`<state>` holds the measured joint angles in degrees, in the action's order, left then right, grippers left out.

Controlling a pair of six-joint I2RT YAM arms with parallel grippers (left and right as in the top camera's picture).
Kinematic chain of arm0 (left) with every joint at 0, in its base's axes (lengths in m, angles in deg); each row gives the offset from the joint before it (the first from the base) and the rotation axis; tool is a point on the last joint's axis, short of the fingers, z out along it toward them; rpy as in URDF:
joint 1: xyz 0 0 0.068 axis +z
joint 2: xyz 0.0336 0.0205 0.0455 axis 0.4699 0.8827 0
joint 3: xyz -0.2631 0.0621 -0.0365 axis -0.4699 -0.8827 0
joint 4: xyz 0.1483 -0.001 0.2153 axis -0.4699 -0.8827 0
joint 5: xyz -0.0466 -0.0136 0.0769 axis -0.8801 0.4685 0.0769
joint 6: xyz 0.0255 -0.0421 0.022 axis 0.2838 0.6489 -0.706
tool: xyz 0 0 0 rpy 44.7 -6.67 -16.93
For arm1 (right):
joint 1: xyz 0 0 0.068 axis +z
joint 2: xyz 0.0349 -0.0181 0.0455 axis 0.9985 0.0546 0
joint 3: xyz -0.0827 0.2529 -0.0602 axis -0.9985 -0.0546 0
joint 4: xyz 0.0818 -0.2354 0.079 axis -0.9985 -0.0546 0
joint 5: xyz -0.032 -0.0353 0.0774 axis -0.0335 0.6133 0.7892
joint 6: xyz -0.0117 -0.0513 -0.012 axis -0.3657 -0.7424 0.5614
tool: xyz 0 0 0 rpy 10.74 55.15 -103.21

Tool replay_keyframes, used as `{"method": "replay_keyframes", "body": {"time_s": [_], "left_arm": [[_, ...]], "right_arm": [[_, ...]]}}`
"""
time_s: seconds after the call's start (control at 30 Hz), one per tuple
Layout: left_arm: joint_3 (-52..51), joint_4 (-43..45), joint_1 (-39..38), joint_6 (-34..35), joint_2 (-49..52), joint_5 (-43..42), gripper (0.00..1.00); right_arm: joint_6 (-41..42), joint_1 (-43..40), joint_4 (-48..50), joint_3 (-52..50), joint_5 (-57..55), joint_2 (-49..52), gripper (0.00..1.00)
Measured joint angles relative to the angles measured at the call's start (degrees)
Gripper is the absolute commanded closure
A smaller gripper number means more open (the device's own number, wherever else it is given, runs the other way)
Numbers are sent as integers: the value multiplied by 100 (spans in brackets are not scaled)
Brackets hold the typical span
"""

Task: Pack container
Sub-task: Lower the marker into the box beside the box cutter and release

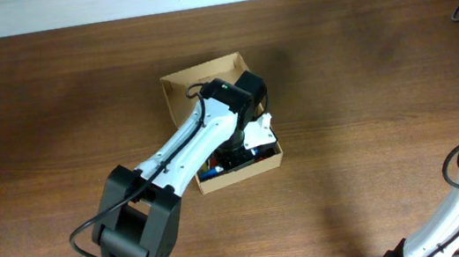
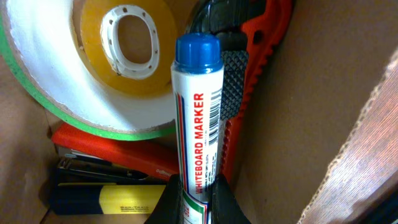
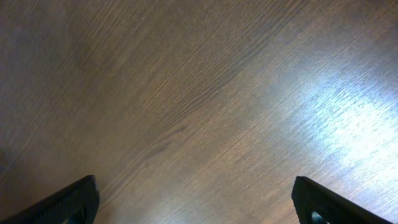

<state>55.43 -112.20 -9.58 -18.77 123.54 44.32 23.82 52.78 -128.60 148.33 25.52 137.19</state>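
Mid-table, your left gripper (image 2: 196, 202) is clamped on a marker (image 2: 198, 106) inside the box (image 1: 199, 68), likely a light, stiff cardboard shell that slides and is best gripped by a wall's rim, while your right gripper (image 3: 199, 202) hangs jaws apart over the table (image 3: 186, 93).

Overhead evenly lit, soft shadows. Right wrist view: white glare on table (image 3: 348, 118), left side dim. Left wrist close-up mostly sharp.

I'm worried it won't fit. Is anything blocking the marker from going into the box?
Nothing visible blocks it. The left claw holds the whiteboard marker already inside the container, between the tape roll and a red-black cutter.
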Motion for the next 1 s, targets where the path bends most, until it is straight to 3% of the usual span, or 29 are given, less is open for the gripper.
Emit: {"method": "replay_keyframes", "body": {"time_s": [0.4,0.57,0.73,1.0], "left_arm": [[-225,256,2,42,-85,0,98],[-229,260,0,63,-85,0,82],[-289,258,0,109,-85,-24,60],[-289,280,0,107,-162,-9,59]], "right_arm": [[-4,0,0,0,0,0,1],[-4,0,0,0,0,0,1],[2,0,0,0,0,0,1],[-4,0,0,0,0,0,1]]}}
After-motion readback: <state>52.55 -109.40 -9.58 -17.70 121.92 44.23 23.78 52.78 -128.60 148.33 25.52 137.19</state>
